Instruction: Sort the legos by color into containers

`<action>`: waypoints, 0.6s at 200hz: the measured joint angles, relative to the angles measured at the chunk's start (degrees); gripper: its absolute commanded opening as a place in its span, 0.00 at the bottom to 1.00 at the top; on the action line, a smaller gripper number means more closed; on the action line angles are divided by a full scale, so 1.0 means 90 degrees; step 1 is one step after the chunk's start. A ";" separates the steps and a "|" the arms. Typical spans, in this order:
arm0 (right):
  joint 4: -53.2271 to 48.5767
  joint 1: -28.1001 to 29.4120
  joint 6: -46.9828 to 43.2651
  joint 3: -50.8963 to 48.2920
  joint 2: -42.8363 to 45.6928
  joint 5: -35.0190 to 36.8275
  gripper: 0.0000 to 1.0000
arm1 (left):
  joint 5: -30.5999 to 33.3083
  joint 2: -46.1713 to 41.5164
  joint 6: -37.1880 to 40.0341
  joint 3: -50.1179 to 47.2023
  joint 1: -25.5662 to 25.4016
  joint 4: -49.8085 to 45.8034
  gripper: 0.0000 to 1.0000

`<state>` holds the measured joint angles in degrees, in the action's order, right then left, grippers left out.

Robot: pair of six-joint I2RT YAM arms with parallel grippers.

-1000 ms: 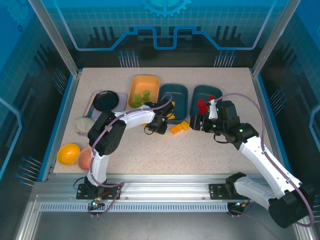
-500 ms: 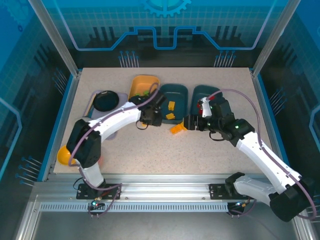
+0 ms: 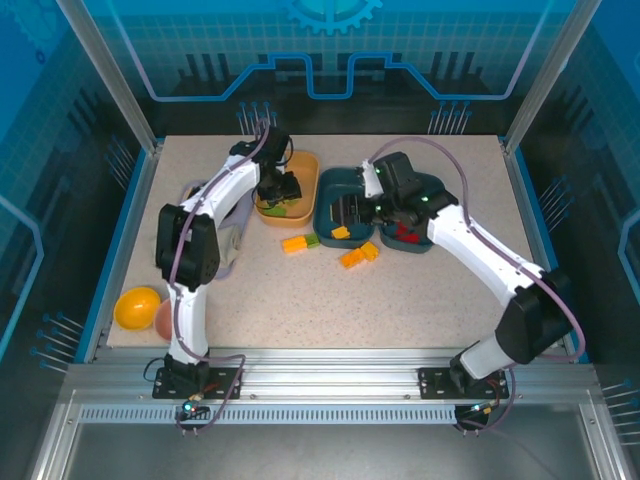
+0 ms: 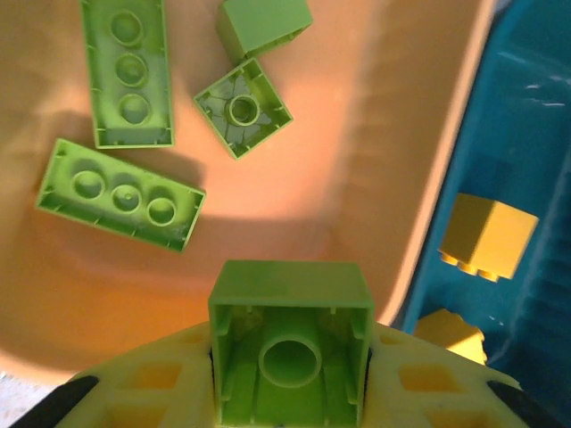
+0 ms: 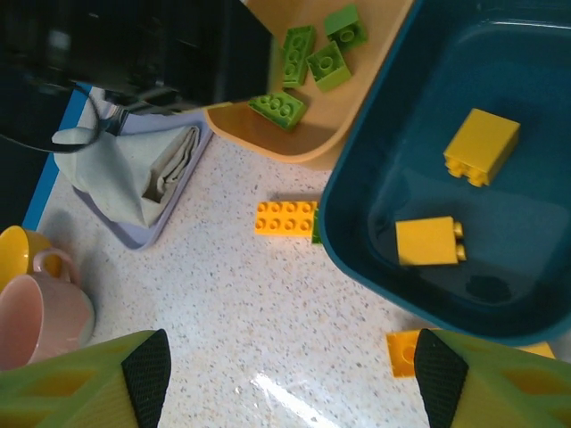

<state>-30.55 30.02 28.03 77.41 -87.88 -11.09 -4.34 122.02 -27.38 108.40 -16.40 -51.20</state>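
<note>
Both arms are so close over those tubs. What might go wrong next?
The left gripper holds a green brick over the yellow-orange tub, near its wall; released askew, it might bounce out. The right gripper hangs open close by, so the arms may bump. The orange brick right beside the middle teal tub looks awkward to pinch.

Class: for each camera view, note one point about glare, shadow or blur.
Left wrist: green bricks throw soft shadows on the yellow-orange tub; glare streaks on the teal tub. Right wrist: a white glare streak on the table; the left arm, top left, is dark and blurred. Top external: evenly lit, sharp.
</note>
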 measured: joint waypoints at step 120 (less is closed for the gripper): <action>-0.0274 0.0243 0.0243 0.0607 -0.0901 -0.0182 0.75 | -0.0578 0.1382 -0.0143 0.1066 0.0044 -0.0330 0.65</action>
<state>-33.01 32.21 30.22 82.87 -95.98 -12.73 -9.54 134.45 -28.67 117.99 -16.01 -54.17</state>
